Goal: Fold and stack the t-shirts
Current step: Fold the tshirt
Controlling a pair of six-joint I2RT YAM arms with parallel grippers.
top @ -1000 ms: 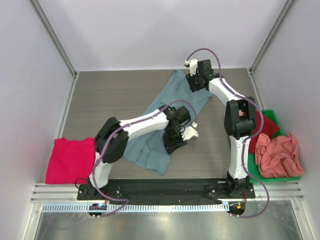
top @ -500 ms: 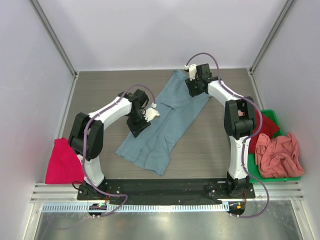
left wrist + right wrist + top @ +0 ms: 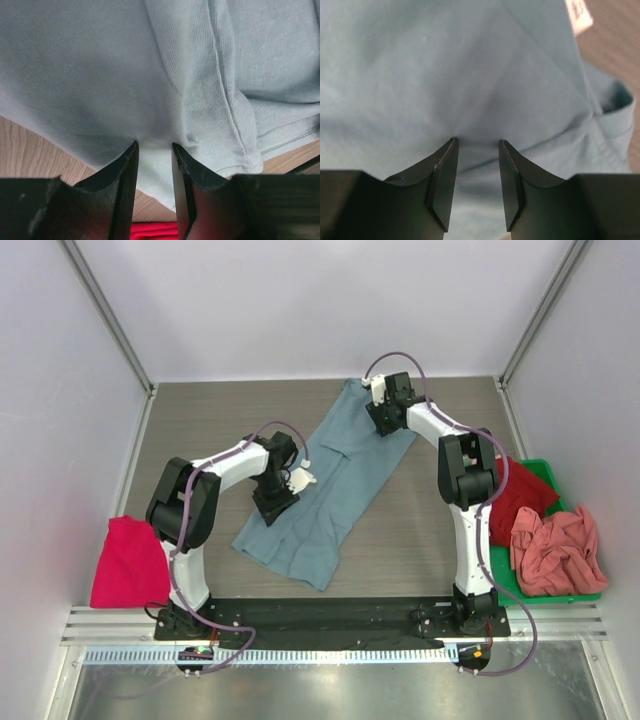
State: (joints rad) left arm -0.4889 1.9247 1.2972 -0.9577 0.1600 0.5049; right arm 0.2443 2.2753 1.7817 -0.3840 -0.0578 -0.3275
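I am working on the fold of the grey-blue t-shirt (image 3: 330, 480), which is lying as a long, narrow strip slantwise across the middle of the table (image 3: 200, 420). My left claw (image 3: 153, 147) is sitting at the strip's left edge close to the near end. Its jaws are drawn close together but still part open on the cloth, with nothing pinched between the tips. My right claw (image 3: 477, 142) is down on the far end of the shirt. Its jaws are standing a little wider, and creases in the cloth are running in toward the tips, but it too is only resting on the fabric, not gripping it.

The lengthwise fold looks done, to my eye, while the crosswise fold is not yet made. Next I am expecting to let the left edge lie flat, then bring one end over the other, keeping the layers square so nothing is slipping out.

A magenta t-shirt (image 3: 128, 562) is lying folded at the near left corner, the likely place for the stack. A salmon t-shirt (image 3: 558, 550) and a red t-shirt (image 3: 520, 495) are waiting crumpled in the green bin (image 3: 550, 596) on the right.
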